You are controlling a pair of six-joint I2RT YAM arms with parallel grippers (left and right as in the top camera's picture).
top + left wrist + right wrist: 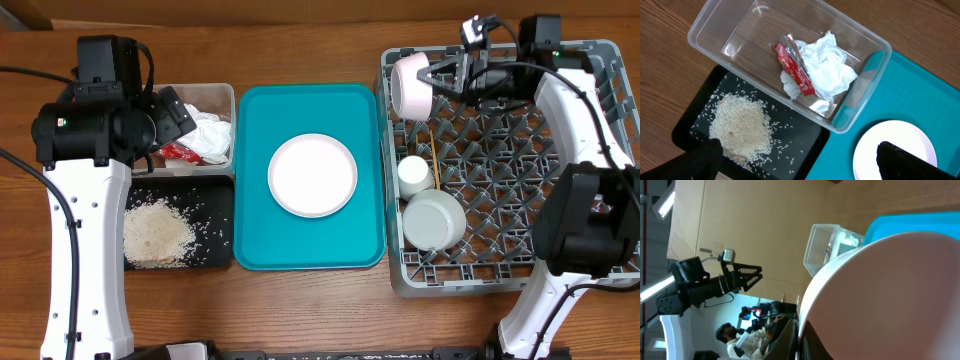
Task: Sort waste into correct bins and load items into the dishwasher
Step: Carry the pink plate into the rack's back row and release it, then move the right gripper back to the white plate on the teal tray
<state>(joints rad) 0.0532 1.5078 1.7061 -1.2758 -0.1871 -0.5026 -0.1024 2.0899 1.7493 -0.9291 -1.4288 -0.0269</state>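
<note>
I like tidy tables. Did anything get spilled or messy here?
Only a little: stray grains lie scattered around the rice heap, but they seem to stay inside the black tray. The tissue and red wrapper sit in the clear tub.

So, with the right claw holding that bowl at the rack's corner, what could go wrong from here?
The right claw grips the bowl tilted on its side at the rack's far corner; released there, it might roll off the edge instead of seating inside. Brought nearer, it could knock the small cup and chopsticks already loaded.
</note>
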